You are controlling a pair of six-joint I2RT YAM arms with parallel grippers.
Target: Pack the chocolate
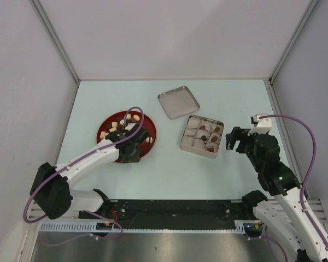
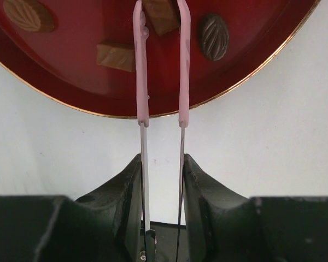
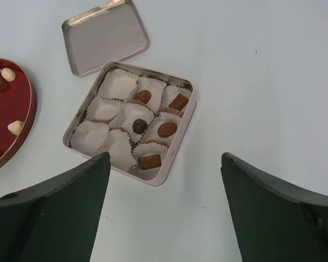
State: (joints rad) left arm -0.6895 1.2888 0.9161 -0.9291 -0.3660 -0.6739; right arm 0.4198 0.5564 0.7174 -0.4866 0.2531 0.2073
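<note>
Left gripper (image 2: 163,169) clamped on tweezers (image 2: 143,82), tips flanking a brown chocolate (image 2: 161,16).
I see right gripper (image 1: 235,141) jaws apart near tin (image 3: 165,166).

The table (image 1: 169,174) bears a red plate (image 3: 13,101), tin (image 3: 180,136) and lid (image 1: 178,102).

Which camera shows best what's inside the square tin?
The right wrist view: it looks down into the tin, five chocolates among nine paper cups. The top view shows the tin small; the left wrist view misses it.
</note>
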